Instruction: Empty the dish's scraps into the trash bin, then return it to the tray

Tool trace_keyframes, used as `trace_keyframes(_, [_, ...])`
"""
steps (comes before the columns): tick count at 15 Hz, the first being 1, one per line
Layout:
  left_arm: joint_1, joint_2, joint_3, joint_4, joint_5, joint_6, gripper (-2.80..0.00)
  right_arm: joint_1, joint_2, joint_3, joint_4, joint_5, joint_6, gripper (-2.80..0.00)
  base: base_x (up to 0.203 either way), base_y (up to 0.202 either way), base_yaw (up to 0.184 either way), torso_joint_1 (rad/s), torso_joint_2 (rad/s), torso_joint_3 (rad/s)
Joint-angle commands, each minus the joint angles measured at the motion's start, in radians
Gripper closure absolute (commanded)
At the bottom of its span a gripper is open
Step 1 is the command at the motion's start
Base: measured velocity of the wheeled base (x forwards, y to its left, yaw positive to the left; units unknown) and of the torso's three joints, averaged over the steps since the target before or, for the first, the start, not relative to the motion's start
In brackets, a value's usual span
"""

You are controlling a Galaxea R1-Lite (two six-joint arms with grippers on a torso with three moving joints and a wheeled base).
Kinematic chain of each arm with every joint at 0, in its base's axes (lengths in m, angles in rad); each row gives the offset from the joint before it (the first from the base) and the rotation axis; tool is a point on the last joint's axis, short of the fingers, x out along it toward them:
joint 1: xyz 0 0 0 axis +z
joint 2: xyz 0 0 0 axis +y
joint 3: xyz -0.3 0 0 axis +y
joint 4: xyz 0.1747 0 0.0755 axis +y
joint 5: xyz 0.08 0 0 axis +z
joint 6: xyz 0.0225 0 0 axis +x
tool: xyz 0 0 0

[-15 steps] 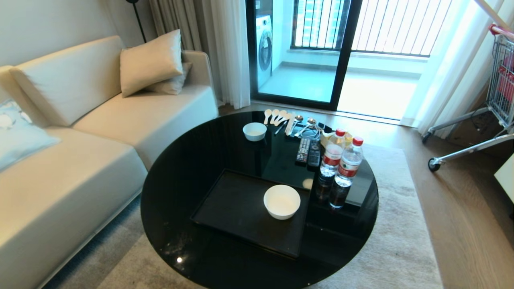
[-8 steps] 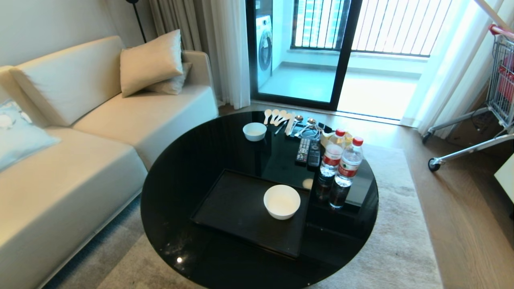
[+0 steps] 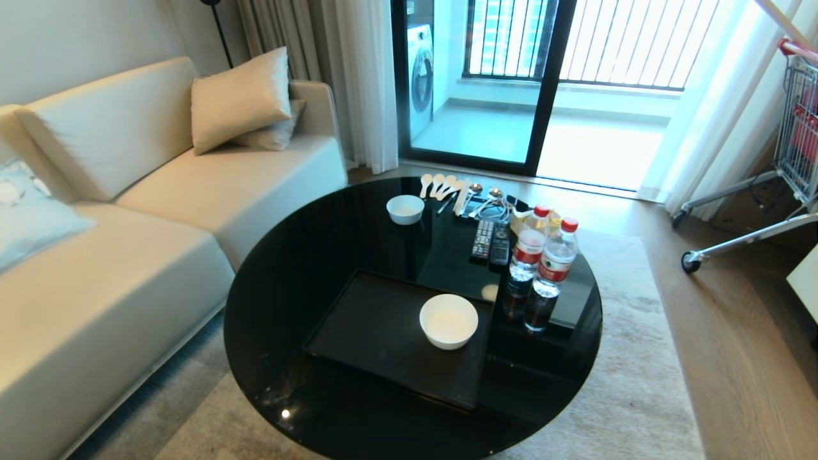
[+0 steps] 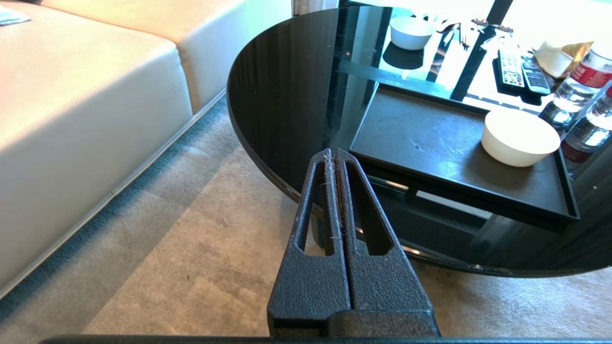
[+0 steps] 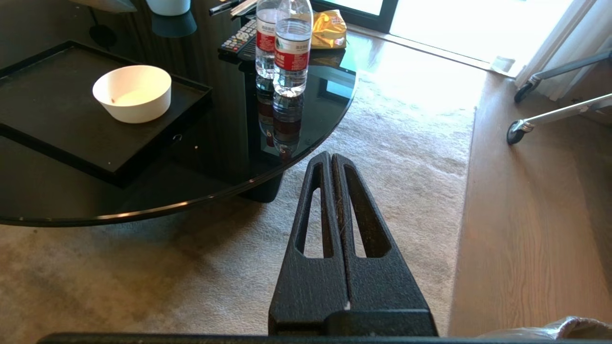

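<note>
Both grippers off the table over the rug, left gripper (image 4: 333,152) and right gripper (image 5: 331,155) clamped closed, holding nothing. Bowl (image 3: 448,321) upright on tray (image 3: 377,332).

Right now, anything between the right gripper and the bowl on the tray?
Nothing visible. The right gripper, shut, hangs over the rug off the table edge; the bowl sits on the tray, with the water bottles off to one side.

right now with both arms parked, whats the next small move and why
Probably none: the task looks done. The dish sits upright on the tray, apparently emptied, with only a tiny speck visible inside from the right wrist view. Both the left claw and right claw are shut, holding nothing, off the table's near edge. Only the trash bin's bag-lined edge is in view.
</note>
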Motion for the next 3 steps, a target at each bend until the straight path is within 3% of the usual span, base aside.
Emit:
trace_keyframes(1, [0.0, 0.0, 0.0, 0.0, 0.0, -0.001, 0.0, 0.0, 0.002, 0.001, -0.001, 0.002, 0.006, 0.0, 0.0, 0.0, 0.0, 0.0, 0.0, 0.0])
trace_keyframes(3, [0.0, 0.0, 0.0, 0.0, 0.0, -0.001, 0.0, 0.0, 0.002, 0.001, -0.001, 0.001, 0.026, 0.0, 0.0, 0.0, 0.0, 0.0, 0.0, 0.0])
